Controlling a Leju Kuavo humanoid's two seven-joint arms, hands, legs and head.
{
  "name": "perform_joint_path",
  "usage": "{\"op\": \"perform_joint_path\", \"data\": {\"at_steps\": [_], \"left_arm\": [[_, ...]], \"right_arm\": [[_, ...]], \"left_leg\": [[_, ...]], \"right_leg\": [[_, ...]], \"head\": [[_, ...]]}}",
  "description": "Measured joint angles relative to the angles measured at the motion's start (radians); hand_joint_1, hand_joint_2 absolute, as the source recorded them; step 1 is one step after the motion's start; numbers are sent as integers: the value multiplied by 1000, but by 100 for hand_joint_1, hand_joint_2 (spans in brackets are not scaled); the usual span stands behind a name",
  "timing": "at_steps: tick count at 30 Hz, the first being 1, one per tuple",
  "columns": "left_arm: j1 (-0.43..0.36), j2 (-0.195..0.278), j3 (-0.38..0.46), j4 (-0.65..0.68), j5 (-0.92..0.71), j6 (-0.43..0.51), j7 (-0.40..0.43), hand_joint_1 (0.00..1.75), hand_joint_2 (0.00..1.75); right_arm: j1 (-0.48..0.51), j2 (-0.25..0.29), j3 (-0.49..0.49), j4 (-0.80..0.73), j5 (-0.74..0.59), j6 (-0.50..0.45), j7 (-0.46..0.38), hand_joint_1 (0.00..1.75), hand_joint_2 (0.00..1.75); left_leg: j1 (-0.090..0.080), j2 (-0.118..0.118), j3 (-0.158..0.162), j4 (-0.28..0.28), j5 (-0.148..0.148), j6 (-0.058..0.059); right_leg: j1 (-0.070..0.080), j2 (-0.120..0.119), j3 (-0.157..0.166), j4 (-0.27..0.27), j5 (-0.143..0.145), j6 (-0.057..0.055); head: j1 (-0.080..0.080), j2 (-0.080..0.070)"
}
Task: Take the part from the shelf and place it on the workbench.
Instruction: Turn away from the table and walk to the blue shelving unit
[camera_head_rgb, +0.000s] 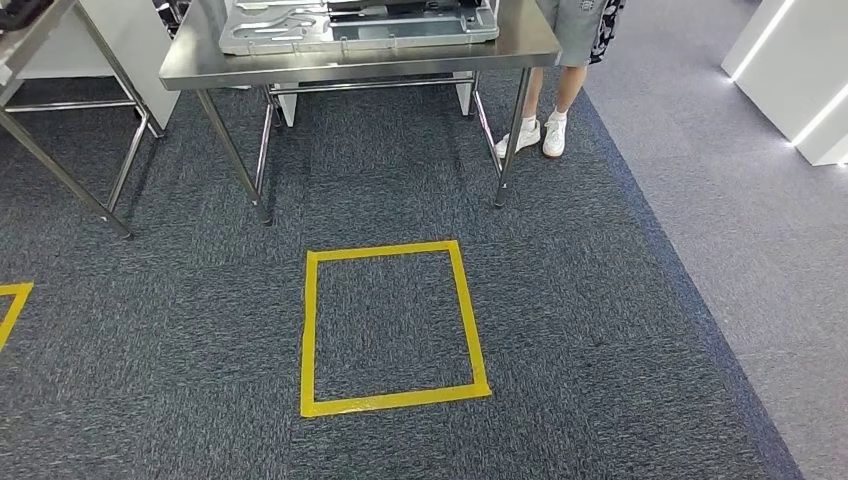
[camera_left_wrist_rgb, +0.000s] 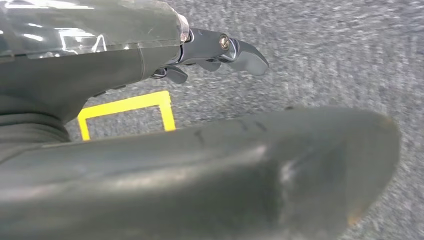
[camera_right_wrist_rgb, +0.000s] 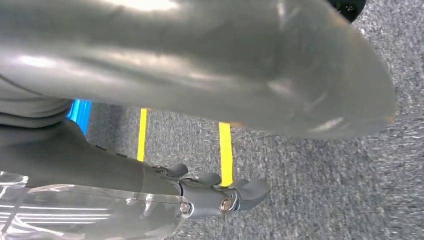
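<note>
Facing a steel workbench (camera_head_rgb: 350, 55) at 12 o'clock across grey carpet (camera_head_rgb: 600, 330).
Head view: grey part (camera_head_rgb: 355, 22) lies on workbench; yellow tape square (camera_head_rgb: 392, 325) at centre; person (camera_head_rgb: 565, 60) at 1 o'clock. Left wrist view: left hand (camera_left_wrist_rgb: 220, 52) over carpet, released, grasping nothing. Right wrist view: right hand (camera_right_wrist_rgb: 220, 192) likewise released, above yellow tape.
</note>
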Motion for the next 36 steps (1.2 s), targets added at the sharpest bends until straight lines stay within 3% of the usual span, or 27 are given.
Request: {"op": "perform_joint_path", "data": {"at_steps": [1,3,5,8,9,11,13,14,15,16,17,19,21,23,25,28,29,30,31,33,35,36], "left_arm": [[0,1,0,0,0,1,2,0,0],[-2,2,0,0,-1,3,4,0,0],[-4,2,-1,0,-2,6,5,0,0],[-1,2,-1,0,-3,10,6,0,0],[-1,2,-1,0,-3,11,7,0,0],[-2,2,-1,0,-3,12,7,0,0],[-1,2,-2,0,-3,12,7,0,0],[0,2,-2,0,-3,13,7,0,0],[1,2,-2,0,-3,13,7,0,0],[2,2,-2,0,-3,13,7,0,0],[2,2,-2,0,-3,13,7,0,0],[1,-1,-2,0,-2,13,7,0,0],[-3,-3,-2,0,-2,13,7,0,0],[-3,-3,-2,0,-2,13,7,0,0],[-1,-2,-2,0,-1,13,7,0,0],[-2,-2,-2,0,0,13,6,0,0],[-2,-2,-2,0,0,12,6,0,0],[-1,-2,-2,0,0,12,6,0,0],[0,-2,-2,0,0,12,6,0,0],[0,-1,-2,0,0,12,6,0,0],[-3,0,-2,0,0,12,6,0,0],[-3,0,-2,0,0,12,6,0,0]], "right_arm": [[0,0,0,0,-1,0,1,0,0],[-1,1,0,0,-3,0,2,0,0],[-2,1,0,0,-4,0,5,0,0],[-1,1,0,0,-4,0,12,0,0],[-1,1,0,0,-4,0,14,0,0],[0,1,0,0,-4,0,17,0,0],[0,1,0,1,-4,-1,19,0,0],[1,1,0,1,-4,-1,21,0,0],[2,1,0,2,-5,-1,22,0,0],[2,1,0,2,-5,-1,23,0,0],[3,1,0,2,-5,-1,23,0,0],[4,0,0,2,-5,-1,23,0,0],[5,-1,0,2,-4,-1,24,0,0],[5,0,0,2,-3,-1,25,0,0],[5,1,0,3,-2,-1,26,0,0],[7,2,0,3,2,-1,27,0,0],[8,2,0,3,7,-1,29,0,0],[8,2,1,3,14,-1,31,0,0],[8,2,2,3,22,-1,35,0,0],[7,1,11,3,45,-2,42,0,0],[8,1,30,3,80,-4,53,0,0],[8,0,43,3,101,-7,58,0,0]], "left_leg": [[3,0,32,-44,22,-3],[6,-1,122,-190,68,-3],[4,-5,166,-273,84,9],[-1,-8,159,-279,97,33],[-1,-10,155,-281,104,41],[1,-14,144,-284,118,51],[-1,-20,130,-282,127,55],[-3,-25,123,-280,130,55],[-4,-32,119,-278,133,54],[-5,-40,116,-277,135,53],[-6,-49,115,-276,137,52],[-6,-65,113,-275,139,47],[-3,-83,106,-274,143,38],[-1,-101,99,-277,148,24],[-4,-83,85,-251,128,16],[-2,-30,1,-76,34,6],[1,-23,-26,-21,14,2],[2,-20,-36,3,14,-2],[4,-16,-27,-11,32,-4],[5,9,39,-131,97,-5],[0,43,95,-242,134,5],[-2,52,104,-266,137,12]], "right_leg": [[-1,0,-8,5,4,3],[-3,1,-23,21,9,12],[-1,1,-31,32,13,24],[-5,-1,-32,32,22,45],[-8,0,-37,42,11,51],[-10,3,-68,118,-51,59],[-10,5,-119,252,-131,63],[-9,5,-134,300,-150,64],[-9,6,-130,312,-149,62],[-8,10,-106,282,-130,58],[-6,20,-65,218,-99,52],[-5,64,14,78,-54,34],[-2,88,43,19,-48,24],[-3,68,47,10,-45,18],[-8,42,54,-8,-38,8],[-7,0,56,-16,-36,-1],[-6,-13,56,-15,-37,-1],[-5,-26,55,-13,-39,-1],[-5,-39,55,-11,-40,0],[-5,-61,56,-3,-47,5],[-1,-78,56,9,-55,16],[2,-86,56,13,-57,21]], "head": [[0,0],[0,0],[0,0],[0,0],[0,0],[0,0],[0,0],[0,0],[0,0],[0,0],[0,0],[0,0],[0,0],[0,0],[0,0],[0,0],[0,0],[0,0],[0,0],[0,0],[0,0],[0,0]]}}
